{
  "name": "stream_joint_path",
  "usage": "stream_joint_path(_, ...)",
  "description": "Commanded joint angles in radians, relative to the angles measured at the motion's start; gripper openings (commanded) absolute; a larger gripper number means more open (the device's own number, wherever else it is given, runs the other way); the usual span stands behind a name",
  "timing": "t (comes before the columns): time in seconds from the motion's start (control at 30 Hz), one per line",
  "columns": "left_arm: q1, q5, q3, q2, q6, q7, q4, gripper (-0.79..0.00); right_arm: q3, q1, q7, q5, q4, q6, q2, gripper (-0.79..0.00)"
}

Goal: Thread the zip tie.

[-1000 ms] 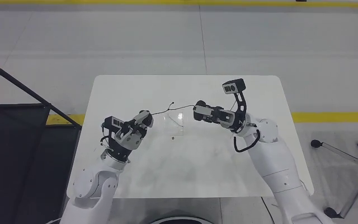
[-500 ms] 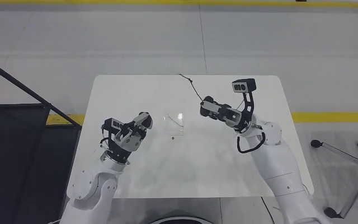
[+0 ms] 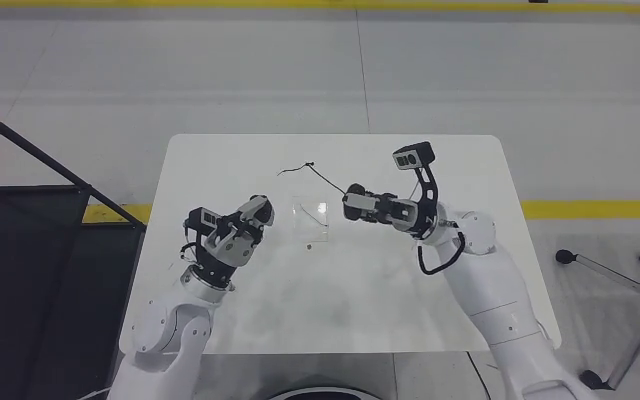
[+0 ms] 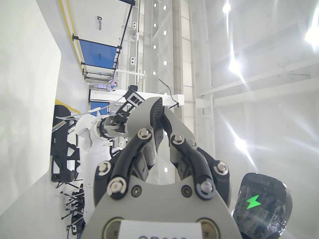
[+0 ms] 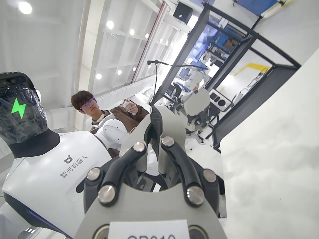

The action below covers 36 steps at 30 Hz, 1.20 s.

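Observation:
The zip tie (image 3: 318,176) is a thin black strand above the white table (image 3: 400,290). My right gripper (image 3: 347,200) is shut on one end of it near the table's middle. From there the strand runs toward the far-left side, kinks at a small knot, and ends free. In the right wrist view the zip tie (image 5: 156,80) stands up out of my right gripper (image 5: 153,110) and bends over at its tip. My left gripper (image 3: 262,210) sits left of centre, shut with nothing between its fingers, a short gap from the strand's free end. The left wrist view shows my left gripper (image 4: 160,111) and the zip tie (image 4: 170,95) beyond it.
A small clear plastic piece (image 3: 315,212) lies on the table between the two grippers, with a tiny dark speck (image 3: 310,245) nearer the front. A black frame (image 3: 45,165) stands off the table's left side.
A second ago the zip tie stretched from the right gripper to the left gripper's tip. The right gripper swung it away to the far side, then came back left; its far end now hangs free.

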Motion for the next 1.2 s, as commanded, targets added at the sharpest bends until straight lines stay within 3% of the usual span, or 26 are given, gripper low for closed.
stream_joint_path(0.0,-0.007,-0.009,0.01,-0.001,0.0,0.006,-0.01,0.0,-0.019,0.012,0.002,0.002,0.019,0.002,-0.005,-0.785)
stream_joint_path(0.27,-0.039,-0.01,0.04,-0.002,-0.004,0.046,-0.014,-0.003,-0.065,0.043,0.007,0.02,0.062,0.006,-0.018,-0.785)
stream_joint_path(0.6,-0.083,-0.001,0.072,-0.005,0.01,0.109,0.02,-0.206,-0.076,0.046,0.026,0.018,0.061,0.026,-0.017,-0.785)
stream_joint_path(0.7,-0.091,-0.003,0.08,-0.005,0.011,0.117,0.027,-0.342,-0.079,0.048,0.031,0.016,0.061,0.031,-0.016,-0.785)
stream_joint_path(0.9,-0.097,-0.002,0.088,-0.006,0.009,0.126,0.03,-0.477,-0.082,0.05,0.033,0.015,0.061,0.033,-0.015,-0.785)
stream_joint_path(1.1,-0.093,0.002,0.089,-0.004,0.008,0.129,0.028,-0.52,-0.085,0.05,0.033,0.017,0.061,0.033,-0.014,-0.785)
stream_joint_path(1.17,-0.091,0.002,0.089,-0.004,0.008,0.127,0.027,-0.579,-0.086,0.05,0.034,0.017,0.06,0.033,-0.014,-0.785)
